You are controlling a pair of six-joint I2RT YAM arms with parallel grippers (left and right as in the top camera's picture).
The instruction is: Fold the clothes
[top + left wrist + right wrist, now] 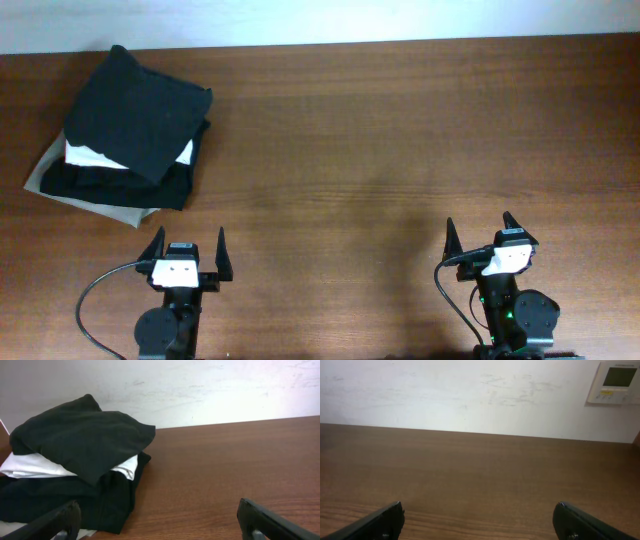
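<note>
A folded black garment [135, 110] lies on top of a stack at the table's far left. No lettering shows on it. It also shows in the left wrist view [85, 435], ahead and to the left of the jaws. My left gripper [186, 243] is open and empty near the front edge, apart from the stack; its jaws [159, 505] frame bare wood. My right gripper [478, 232] is open and empty at the front right, with its jaws [479, 506] over bare table.
Under the top garment lie a folded white garment [85, 153], another black garment [120, 185] and a beige cloth [50, 165]. The wooden table [380, 130] ends at a white wall, which carries a control panel [616, 381].
</note>
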